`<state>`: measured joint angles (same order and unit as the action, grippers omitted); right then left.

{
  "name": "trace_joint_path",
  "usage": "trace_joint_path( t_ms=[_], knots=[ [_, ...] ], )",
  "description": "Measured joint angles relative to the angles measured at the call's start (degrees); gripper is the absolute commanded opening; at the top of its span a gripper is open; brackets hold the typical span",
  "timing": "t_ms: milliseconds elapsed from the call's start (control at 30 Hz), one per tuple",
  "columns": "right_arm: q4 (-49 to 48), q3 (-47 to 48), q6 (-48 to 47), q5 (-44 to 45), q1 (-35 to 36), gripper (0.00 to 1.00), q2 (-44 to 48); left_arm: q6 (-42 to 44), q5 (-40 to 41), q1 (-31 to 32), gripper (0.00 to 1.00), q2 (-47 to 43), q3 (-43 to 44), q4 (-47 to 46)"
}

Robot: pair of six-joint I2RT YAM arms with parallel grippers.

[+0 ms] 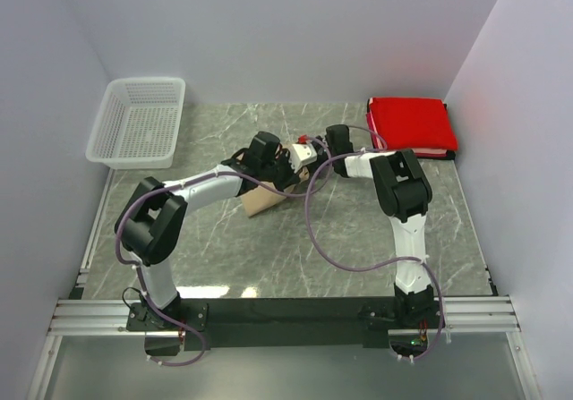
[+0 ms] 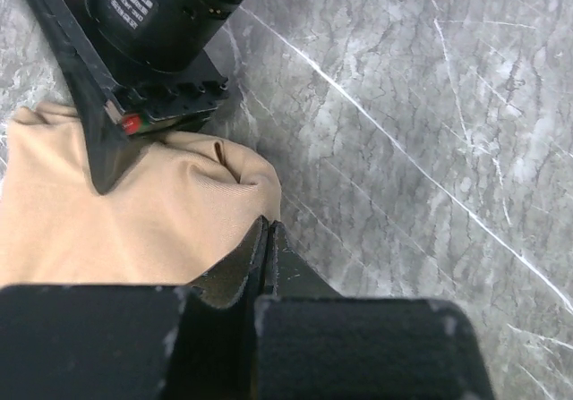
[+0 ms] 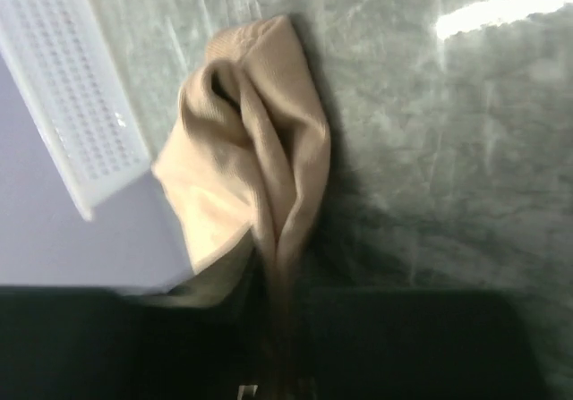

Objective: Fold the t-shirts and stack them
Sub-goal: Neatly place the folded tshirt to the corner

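Tan shirt (image 1: pixel 260 201) sits mid-table, already folded into a mostly smooth panel and bunched only at the end by the grippers. The left gripper (image 2: pixel 267 239) is shut tight at the shirt's edge and appears to pinch it. The right gripper (image 3: pixel 273 319) has a gathered fold of the cloth between its fingers, though blur hides the fingertips. The step looks like tidying the fold at the shirt's end. Next, the arms likely need to finish and smooth that end of the folded shirt. The red shirt (image 1: pixel 410 124) lies folded in the far right corner, well apart. The basket (image 1: pixel 139 123) stands far left. The close-set wrists may crowd each other
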<state>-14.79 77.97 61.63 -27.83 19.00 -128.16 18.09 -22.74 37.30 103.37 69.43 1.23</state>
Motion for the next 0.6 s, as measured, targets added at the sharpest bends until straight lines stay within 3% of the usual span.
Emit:
trace_joint_path(
  t_ms=[33, 100, 233, 333, 433, 600],
  knots=[
    [0.3, 0.1, -0.2, 0.1, 0.0, 0.01, -0.2, 0.0, 0.0, -0.1, 0.01, 0.2, 0.2, 0.0],
    [1.9, 1.2, -1.8, 0.4, 0.1, 0.00, -0.6, -0.1, -0.1, -0.2, 0.01, 0.5, 0.5, 0.0],
    [8.1, 5.2, -8.7, 1.9, 0.3, 0.00, -0.7, -0.8, -0.1, -0.3, 0.34, 0.5, 1.0, 0.8],
    [15.8, 10.5, -16.8, 4.6, 0.3, 0.00, -0.6, -2.3, -0.2, -0.6, 0.52, 0.5, 2.5, 1.7],
    [22.1, 15.1, -25.2, 8.2, 0.3, 0.00, -0.1, -3.9, -0.2, -1.6, 0.64, 0.4, 4.3, 3.5],
    [30.9, 18.5, -38.5, 14.8, -0.9, 0.00, 2.9, -6.4, -0.1, -6.1, 0.67, -0.6, 6.5, 7.5]
  ],
)
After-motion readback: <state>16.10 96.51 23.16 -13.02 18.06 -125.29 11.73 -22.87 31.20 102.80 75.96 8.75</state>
